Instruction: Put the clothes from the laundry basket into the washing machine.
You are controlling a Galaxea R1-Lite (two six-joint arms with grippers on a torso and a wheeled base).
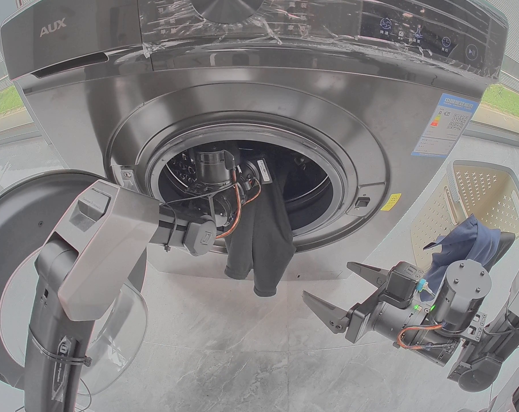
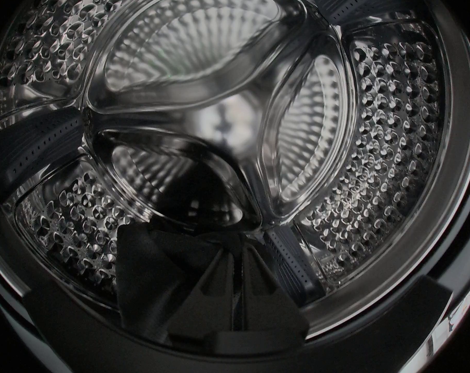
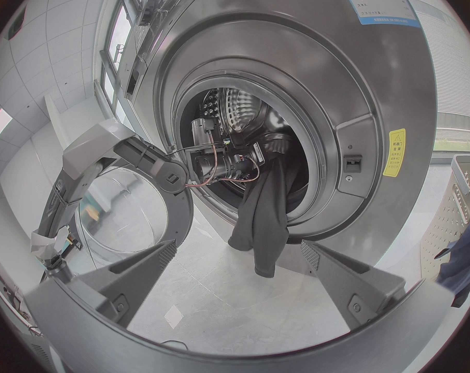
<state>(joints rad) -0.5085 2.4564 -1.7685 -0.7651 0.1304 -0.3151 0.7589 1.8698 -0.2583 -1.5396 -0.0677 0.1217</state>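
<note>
Noted dark garment (image 1: 262, 241) at frame centre, draped over the washing machine (image 1: 328, 87) door rim, upper part inside, lower part hanging outside. Found left gripper (image 2: 240, 286) inside the drum (image 2: 395, 130), fingers pinched nearly together, apparently on that cloth. Judged this loading step half done: next calls for carrying the cloth deeper, then letting go. Saw right gripper (image 1: 326, 279) lower right, spread wide, empty, near laundry basket (image 1: 488, 190) holding blue garment (image 1: 465, 244). Logged grey stone-look floor (image 1: 214, 344) and door (image 1: 19, 247) swung open lower left.
</note>
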